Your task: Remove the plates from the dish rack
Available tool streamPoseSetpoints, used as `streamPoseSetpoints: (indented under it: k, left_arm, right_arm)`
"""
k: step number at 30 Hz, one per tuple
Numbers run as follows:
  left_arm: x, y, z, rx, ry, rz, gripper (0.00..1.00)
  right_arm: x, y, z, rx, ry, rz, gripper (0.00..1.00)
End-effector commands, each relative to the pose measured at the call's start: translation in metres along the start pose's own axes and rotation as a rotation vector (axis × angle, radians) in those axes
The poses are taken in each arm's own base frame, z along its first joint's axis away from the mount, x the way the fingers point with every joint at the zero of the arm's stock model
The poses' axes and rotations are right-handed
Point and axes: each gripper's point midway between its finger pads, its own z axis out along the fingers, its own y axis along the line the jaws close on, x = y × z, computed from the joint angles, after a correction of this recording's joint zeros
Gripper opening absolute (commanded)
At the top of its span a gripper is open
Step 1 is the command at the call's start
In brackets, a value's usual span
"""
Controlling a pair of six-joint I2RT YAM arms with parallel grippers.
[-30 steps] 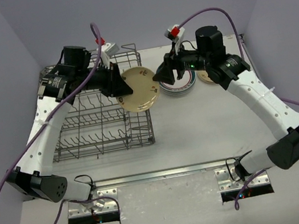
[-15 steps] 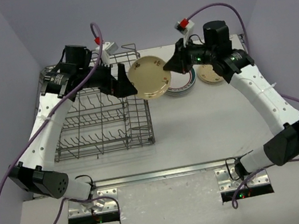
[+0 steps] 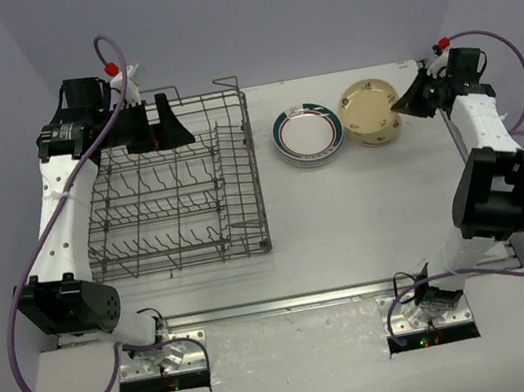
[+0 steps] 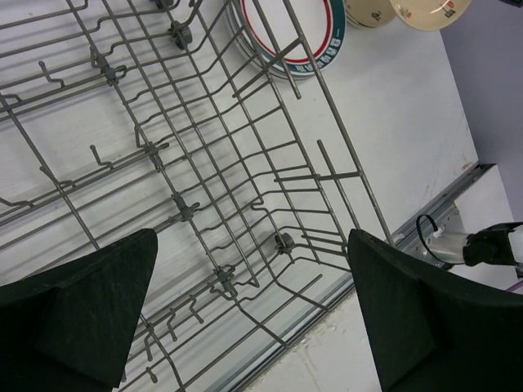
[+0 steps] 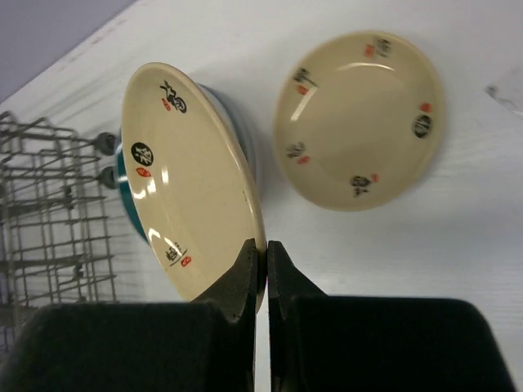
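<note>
The grey wire dish rack [image 3: 255, 167] stands at the table's left, and I see no plate among its tines. My left gripper [image 3: 154, 129] hangs wide open over its far side, holding nothing; the rack's wires [image 4: 204, 163] lie below the fingers [image 4: 90, 310]. A stack of white plates with green-and-red bands [image 3: 308, 133] lies right of the rack. My right gripper [image 5: 267, 249] is shut on the rim of a tan plate [image 5: 188, 180] and holds it tilted. Another tan plate [image 5: 359, 118] lies flat beside it. From above, the tan plates [image 3: 369, 106] sit left of the right gripper [image 3: 415, 100].
The right arm reaches along the table's right edge, close to the side wall. A metal strip [image 3: 291, 302] runs along the near edge. Purple cables loop beside both arms. In the left wrist view the banded plates [image 4: 315, 41] lie past the rack's corner.
The left gripper opened, let go of the tan plate and drew back over the rack's far left. The right gripper shut on that plate and carried it right to the tan plates.
</note>
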Motion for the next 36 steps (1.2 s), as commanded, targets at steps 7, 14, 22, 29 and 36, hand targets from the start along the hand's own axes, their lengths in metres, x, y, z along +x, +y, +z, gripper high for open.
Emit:
streamPoseSetpoints:
  k: [7, 14, 22, 29, 36]
  left_arm:
    - [0.003, 0.007, 0.0, -0.032, -0.027, 0.034, 1.0]
    - [0.009, 0.01, 0.002, -0.041, -0.025, 0.032, 1.0]
    - [0.01, 0.012, 0.002, -0.054, -0.028, 0.033, 1.0]
    - [0.002, 0.017, -0.006, -0.113, -0.081, 0.064, 1.0]
    - [0.002, 0.034, -0.024, -0.248, -0.185, 0.163, 1.0]
  right_arm:
    - [-0.024, -0.06, 0.043, 0.146, -0.049, 0.084, 0.0]
    - [-0.025, -0.079, 0.069, 0.169, -0.027, 0.105, 0.0]
    - [-0.009, -0.088, 0.084, 0.151, 0.026, 0.111, 0.14]
    - [-0.015, -0.069, 0.055, 0.138, 0.01, 0.028, 0.99]
    - [-0.036, 0.014, -0.022, 0.04, -0.116, -0.314, 0.99]
